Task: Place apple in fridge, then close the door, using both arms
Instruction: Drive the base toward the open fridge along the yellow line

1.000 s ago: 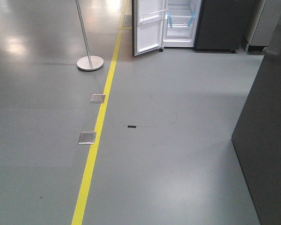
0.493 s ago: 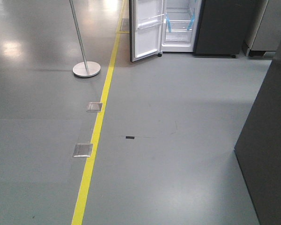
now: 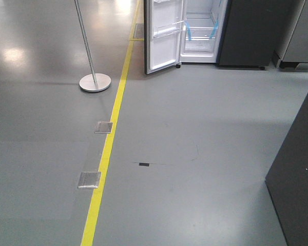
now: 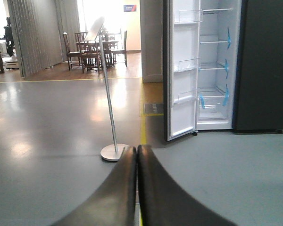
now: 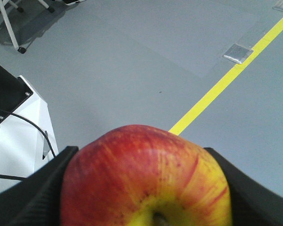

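Observation:
The dark grey fridge (image 3: pixel 246 36) stands at the far end of the floor, its white interior and blue-taped shelves showing. Its door (image 3: pixel 163 36) hangs open to the left, white inside with clear bins. Both also show in the left wrist view, the fridge (image 4: pixel 262 66) and the door (image 4: pixel 184 70). My left gripper (image 4: pixel 136 155) is shut and empty, pointing toward the fridge. My right gripper (image 5: pixel 144 188) is shut on the red and yellow apple (image 5: pixel 144 179), held above the floor. Neither arm shows in the front view.
A metal pole on a round base (image 3: pixel 95 82) stands left of the yellow floor line (image 3: pixel 110 138). Two metal floor plates (image 3: pixel 89 179) lie beside the line. A dark cabinet (image 3: pixel 297 179) fills the right edge. A white frame with cables (image 5: pixel 19 136) is near the right arm.
The view has shifted: the fridge and door sit slightly farther right, and the floor plates and black mark have slid down the frame toward me. The dark cabinet at right covers less.

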{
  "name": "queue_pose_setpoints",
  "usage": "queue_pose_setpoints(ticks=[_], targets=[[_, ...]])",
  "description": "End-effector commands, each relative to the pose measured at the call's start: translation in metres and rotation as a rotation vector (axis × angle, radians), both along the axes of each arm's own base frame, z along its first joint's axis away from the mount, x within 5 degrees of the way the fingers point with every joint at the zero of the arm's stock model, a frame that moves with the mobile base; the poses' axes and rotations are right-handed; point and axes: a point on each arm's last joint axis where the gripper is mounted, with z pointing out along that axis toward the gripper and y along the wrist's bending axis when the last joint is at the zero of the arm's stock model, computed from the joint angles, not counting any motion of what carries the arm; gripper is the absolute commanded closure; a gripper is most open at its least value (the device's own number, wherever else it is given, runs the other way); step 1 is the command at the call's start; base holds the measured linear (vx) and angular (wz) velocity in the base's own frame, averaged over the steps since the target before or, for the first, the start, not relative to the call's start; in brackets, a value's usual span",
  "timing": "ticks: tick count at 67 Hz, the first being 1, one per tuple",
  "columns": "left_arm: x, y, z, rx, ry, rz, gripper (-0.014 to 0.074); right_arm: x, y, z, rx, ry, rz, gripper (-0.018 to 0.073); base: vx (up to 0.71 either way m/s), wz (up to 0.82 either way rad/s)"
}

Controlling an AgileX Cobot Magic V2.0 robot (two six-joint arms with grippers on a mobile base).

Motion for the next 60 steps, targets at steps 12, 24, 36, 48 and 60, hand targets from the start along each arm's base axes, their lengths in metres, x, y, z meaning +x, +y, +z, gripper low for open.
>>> queue_pose_setpoints(ticks=[12,24,36,48,60], targets=[[-0.0026,-0.0004,0.0130,-0.008,-0.105,-0.007,0.0603,0.0033,0.0024,0.0112,0.061,-0.035,-0.016,0.0447,0.25,0.01],[-0.0026,-0.0004,0.0130,-0.008,-0.105,-0.007,0.0603,0.0033,0.0024,0.0112,0.061,-0.035,-0.016,0.0447,0.26,0.00],[-0.0026,-0.0004,0.0130,-0.008,-0.105,-0.007,0.0603,0.0033,0.0024,0.0112,0.061,-0.035,-0.016,0.0447,0.26,-0.01],[-0.0026,-0.0004,0.0130,-0.008,-0.105,-0.007,0.0603,0.0033,0.0024,0.0112,0.061,-0.035,-0.016,0.0447,0.25,-0.02],[-0.0026,-0.0004,0.0130,-0.008,-0.105,-0.007,0.0603,0.0033,0.0024,0.0112,0.061,-0.035,-0.016,0.0447,0.25,-0.02]])
